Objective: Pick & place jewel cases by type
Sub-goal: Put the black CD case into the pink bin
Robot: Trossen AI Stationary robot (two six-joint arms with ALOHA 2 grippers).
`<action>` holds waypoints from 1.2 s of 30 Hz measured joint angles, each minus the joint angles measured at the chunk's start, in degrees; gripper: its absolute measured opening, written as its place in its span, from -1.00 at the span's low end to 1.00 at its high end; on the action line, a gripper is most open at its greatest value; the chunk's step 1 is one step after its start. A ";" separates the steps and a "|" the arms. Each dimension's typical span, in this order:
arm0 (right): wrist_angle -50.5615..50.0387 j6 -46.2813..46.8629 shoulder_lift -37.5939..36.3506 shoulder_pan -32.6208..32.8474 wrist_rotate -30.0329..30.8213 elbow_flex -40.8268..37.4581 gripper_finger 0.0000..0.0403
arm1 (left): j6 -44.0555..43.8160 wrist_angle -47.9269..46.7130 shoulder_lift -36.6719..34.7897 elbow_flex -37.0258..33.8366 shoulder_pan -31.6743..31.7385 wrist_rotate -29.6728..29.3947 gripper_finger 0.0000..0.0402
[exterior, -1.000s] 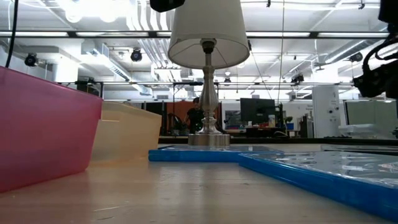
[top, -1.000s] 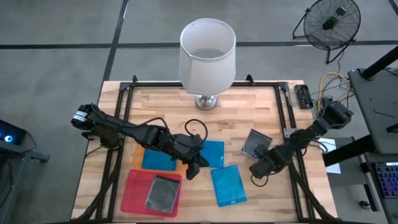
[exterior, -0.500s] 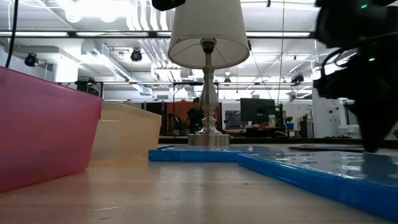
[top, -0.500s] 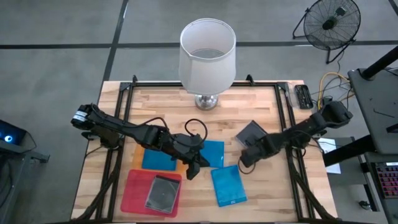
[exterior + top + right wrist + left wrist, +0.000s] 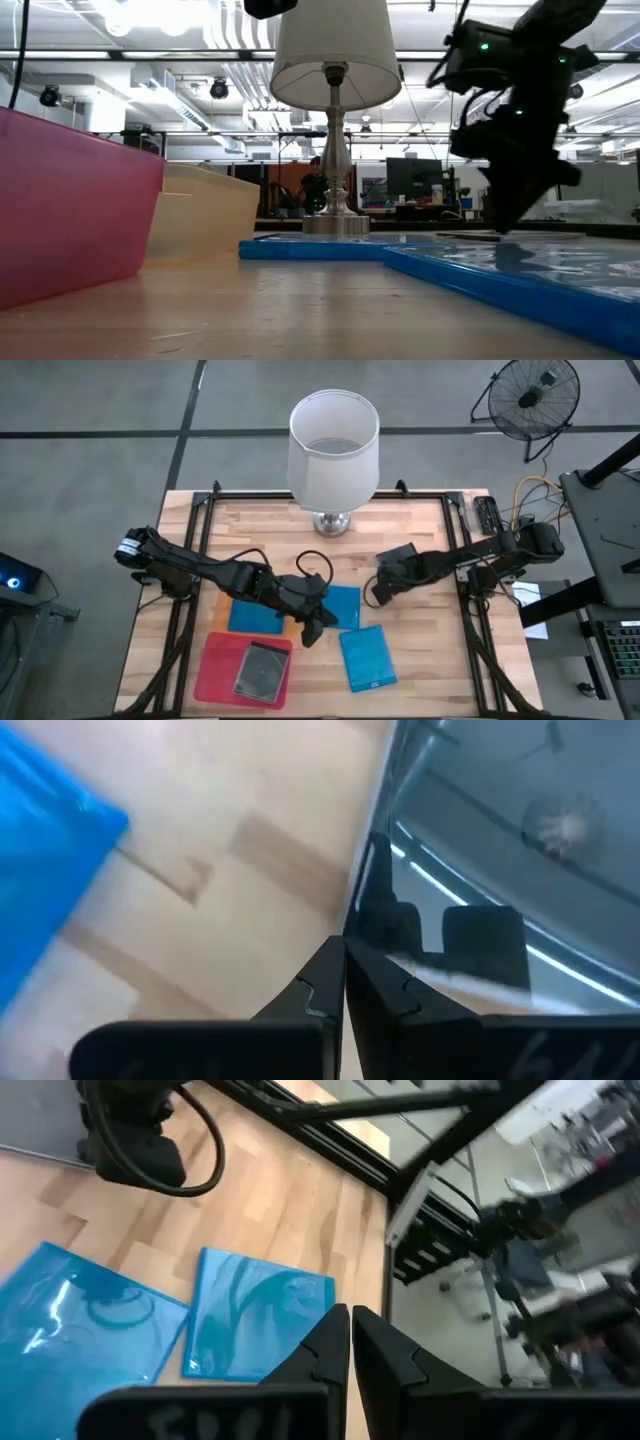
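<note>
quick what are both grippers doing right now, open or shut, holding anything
Left gripper: shut, holding nothing, above the blue cases.
Right gripper: shut, holding nothing, against the edge of a dark grey case, mid-table.

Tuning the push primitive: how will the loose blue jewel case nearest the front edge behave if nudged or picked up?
The blue jewel case lies flat on the wooden table, so it would probably slide rather than tip or roll. It looks thin and stiff, likely light. Its glossy face suggests a slippery surface, and with so little edge showing, a top grasp may be hard.
</note>
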 joint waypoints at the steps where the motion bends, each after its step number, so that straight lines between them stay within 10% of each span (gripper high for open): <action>1: 0.05 -0.62 0.00 -0.58 0.03 0.73 -0.96 | -0.98 0.00 0.00 0.00 0.04 -1.12 -1.00; 14: -18.88 -3.02 -0.70 -3.13 5.97 12.86 -0.96 | -28.31 2.78 0.20 -4.82 2.84 -29.45 -1.00; 36: -30.28 0.70 -24.38 -3.22 6.65 8.35 -0.96 | -42.98 24.41 1.81 -22.81 12.63 -28.97 -1.00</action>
